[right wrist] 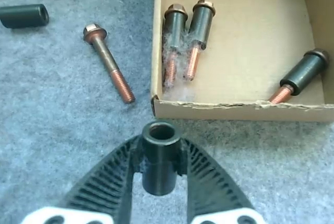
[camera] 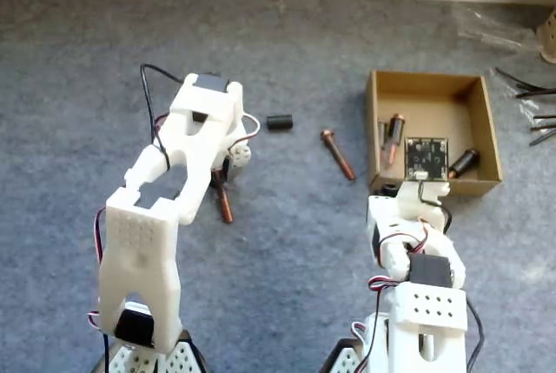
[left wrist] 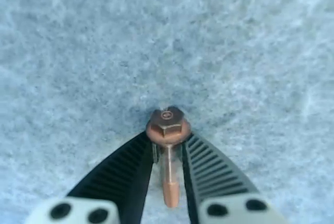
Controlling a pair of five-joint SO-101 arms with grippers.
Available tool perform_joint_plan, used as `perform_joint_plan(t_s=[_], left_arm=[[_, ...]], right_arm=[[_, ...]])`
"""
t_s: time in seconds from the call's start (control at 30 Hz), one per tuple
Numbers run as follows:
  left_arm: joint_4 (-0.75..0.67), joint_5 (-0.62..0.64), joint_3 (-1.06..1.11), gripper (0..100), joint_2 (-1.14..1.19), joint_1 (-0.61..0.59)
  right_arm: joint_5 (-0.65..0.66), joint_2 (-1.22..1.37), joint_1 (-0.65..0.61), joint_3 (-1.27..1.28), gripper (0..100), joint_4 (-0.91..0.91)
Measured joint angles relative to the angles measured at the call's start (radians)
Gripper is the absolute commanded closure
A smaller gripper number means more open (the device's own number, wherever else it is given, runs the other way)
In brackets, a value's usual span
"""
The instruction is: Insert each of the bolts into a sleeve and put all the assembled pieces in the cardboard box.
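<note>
Bolt (left wrist: 168, 126), gripped below head by left hand (left wrist: 168, 144), and sleeve (right wrist: 158, 174), clamped around middle by right hand (right wrist: 159, 150), looked stiff, light & prob. slippery.

**Held bolt** (left wrist: 168, 153): copper-coloured, with a hexagonal flanged head and a threaded shank. It is clamped by the shank in the left gripper (left wrist: 169, 148), head outermost.

**Held sleeve** (right wrist: 158, 156): a black hollow cylinder, pinched at its sides by the right gripper (right wrist: 158, 151). Its open bore shows, and it sits just outside one wall of the cardboard box (right wrist: 156, 51).

**Loose bolt** (right wrist: 108, 62): lies flat, between the box and the loose sleeve (right wrist: 23, 15).

**Loose sleeve**: black, on its side, apart from the loose bolt.

**Assembled pieces**: three bolts in black sleeves, lying in the open-topped box.
- Two (right wrist: 175, 31) (right wrist: 201, 25) lie side by side against one wall.
- The third (right wrist: 302, 75) lies slanted near the opposite corner.
</note>
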Motion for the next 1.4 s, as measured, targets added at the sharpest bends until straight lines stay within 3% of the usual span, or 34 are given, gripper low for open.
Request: perform_joint_plan(t_s=[0.23,0.67,1.4], left_arm=[[0.166,-0.339,-0.087,95,0.012,-0.006],[0.19,-0.661,-0.066,95,0.014,0.02],[0.19,-0.772,0.051,95,-0.095,0.069]], right_arm=[[0.0,0.0,0.0,0.0,99.5,0.0],[0.0,0.0,0.0,0.0,99.5,-0.003],[0.0,0.0,0.0,0.0,99.5,-0.003]])
